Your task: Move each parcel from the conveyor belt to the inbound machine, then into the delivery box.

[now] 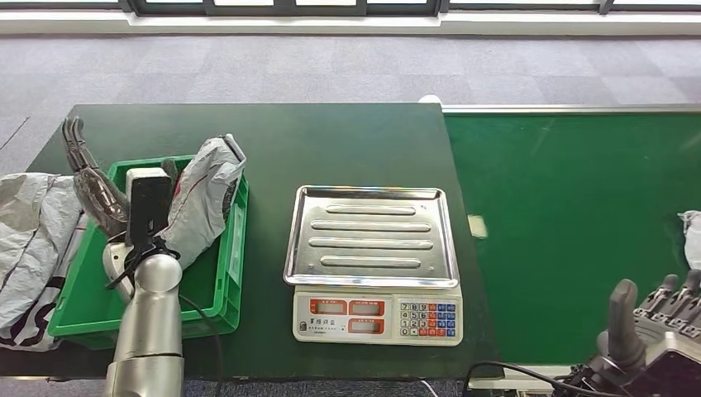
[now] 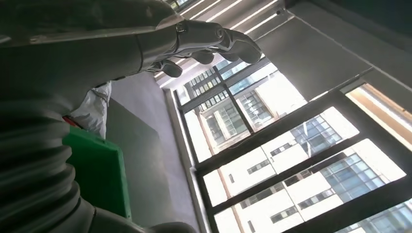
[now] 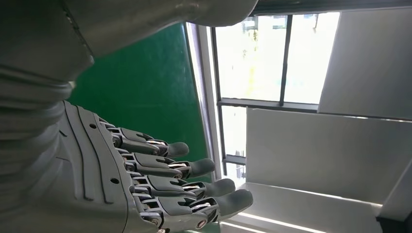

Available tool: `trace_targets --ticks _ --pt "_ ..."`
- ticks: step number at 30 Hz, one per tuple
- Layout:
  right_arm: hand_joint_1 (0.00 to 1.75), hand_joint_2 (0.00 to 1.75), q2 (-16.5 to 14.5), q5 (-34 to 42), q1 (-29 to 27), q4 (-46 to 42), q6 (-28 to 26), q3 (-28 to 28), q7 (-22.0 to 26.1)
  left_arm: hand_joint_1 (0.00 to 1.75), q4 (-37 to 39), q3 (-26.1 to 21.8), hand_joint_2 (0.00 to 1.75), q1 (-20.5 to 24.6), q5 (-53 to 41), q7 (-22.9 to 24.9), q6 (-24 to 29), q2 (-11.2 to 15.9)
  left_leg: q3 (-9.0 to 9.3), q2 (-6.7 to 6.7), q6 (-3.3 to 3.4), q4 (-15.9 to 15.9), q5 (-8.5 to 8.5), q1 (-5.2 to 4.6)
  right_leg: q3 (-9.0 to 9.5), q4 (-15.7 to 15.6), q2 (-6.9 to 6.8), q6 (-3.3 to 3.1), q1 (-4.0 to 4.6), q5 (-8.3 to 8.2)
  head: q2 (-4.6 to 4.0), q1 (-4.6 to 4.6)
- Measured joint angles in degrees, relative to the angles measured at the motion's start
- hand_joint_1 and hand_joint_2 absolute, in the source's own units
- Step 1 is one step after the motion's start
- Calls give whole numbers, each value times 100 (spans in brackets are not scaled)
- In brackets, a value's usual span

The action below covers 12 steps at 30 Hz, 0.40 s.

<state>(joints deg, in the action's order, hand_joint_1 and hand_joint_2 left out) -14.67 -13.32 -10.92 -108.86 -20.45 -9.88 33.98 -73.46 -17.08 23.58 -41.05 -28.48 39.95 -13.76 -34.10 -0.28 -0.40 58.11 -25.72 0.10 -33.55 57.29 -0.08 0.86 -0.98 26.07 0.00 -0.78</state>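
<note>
A grey plastic parcel leans inside the green delivery box at the left of the dark table. My left hand is raised over the box's left side, beside the parcel, fingers apart and holding nothing; the left wrist view shows it empty against the windows. The inbound machine, a scale with a bare silver tray, sits mid-table. A white parcel lies at the right edge of the green conveyor belt. My right hand hovers low at the belt's near right corner, fingers extended and empty.
Another grey parcel lies outside the box against its left wall. A small pale label sits on the belt near the scale. Cables hang at the table's front edge. Grey carpet and windows lie beyond the table.
</note>
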Motion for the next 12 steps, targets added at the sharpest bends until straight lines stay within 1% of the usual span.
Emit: trace_targets --ticks 3,9,12 --pt "0 175 0 4 -2 3 28 1 9 0 -590 85 175 -251 930 -401 0 -103 1 2 -1 0 -1 1 -3 0 3 -1 1 1 0 -1" --pt "0 175 0 12 -2 9 79 1 13 0 -1414 366 175 -600 1534 -560 -5 -167 1 2 -3 -1 -2 3 -2 1 0 -3 2 4 0 0" --pt "0 175 0 27 -1 12 118 1 14 0 -1823 675 175 -811 2069 -670 -107 -128 1 4 -4 0 -2 2 -3 1 4 -3 2 4 0 -1"
